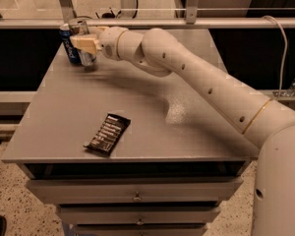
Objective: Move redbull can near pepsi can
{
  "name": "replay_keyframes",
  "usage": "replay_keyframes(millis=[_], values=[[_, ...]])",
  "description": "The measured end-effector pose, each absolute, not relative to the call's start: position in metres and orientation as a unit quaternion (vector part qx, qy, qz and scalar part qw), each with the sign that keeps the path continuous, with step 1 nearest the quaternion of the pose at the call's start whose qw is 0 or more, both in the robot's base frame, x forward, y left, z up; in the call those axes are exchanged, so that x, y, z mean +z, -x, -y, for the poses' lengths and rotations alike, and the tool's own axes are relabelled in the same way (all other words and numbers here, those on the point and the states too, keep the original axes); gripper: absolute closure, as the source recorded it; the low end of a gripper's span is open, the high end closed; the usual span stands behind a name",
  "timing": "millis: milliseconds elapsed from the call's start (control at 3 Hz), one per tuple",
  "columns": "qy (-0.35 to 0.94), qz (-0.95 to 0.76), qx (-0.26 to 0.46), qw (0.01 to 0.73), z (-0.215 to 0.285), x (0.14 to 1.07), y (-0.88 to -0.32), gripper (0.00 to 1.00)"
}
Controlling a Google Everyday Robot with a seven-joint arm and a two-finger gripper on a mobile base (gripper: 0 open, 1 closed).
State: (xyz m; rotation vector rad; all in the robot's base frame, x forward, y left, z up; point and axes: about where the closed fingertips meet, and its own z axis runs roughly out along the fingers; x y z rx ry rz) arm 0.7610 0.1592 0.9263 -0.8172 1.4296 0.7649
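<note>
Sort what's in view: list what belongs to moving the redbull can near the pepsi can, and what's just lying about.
For the job:
- redbull can, at the table's far left corner
- pepsi can, just left of it
- pincer, opening to release the redbull can

Lying about:
- black snack packet, flat near the front edge

At the table's [59, 117] far left corner the gripper [84, 44] releases the redbull can [87, 58] from its jaws; the pepsi can [68, 45] stands just left, a snack packet [108, 134] well before them.
</note>
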Motion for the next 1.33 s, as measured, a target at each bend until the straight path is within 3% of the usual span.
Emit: replay_keyframes(millis=[333, 667, 1333], values=[[0.353, -0.616, 0.335, 0.619, -0.163, 0.918, -0.757, 0.06], [0.352, -0.613, 0.336, 0.623, -0.165, 0.916, -0.754, 0.0], [0.367, -0.614, 0.318, 0.622, -0.139, 0.914, -0.754, 0.0]])
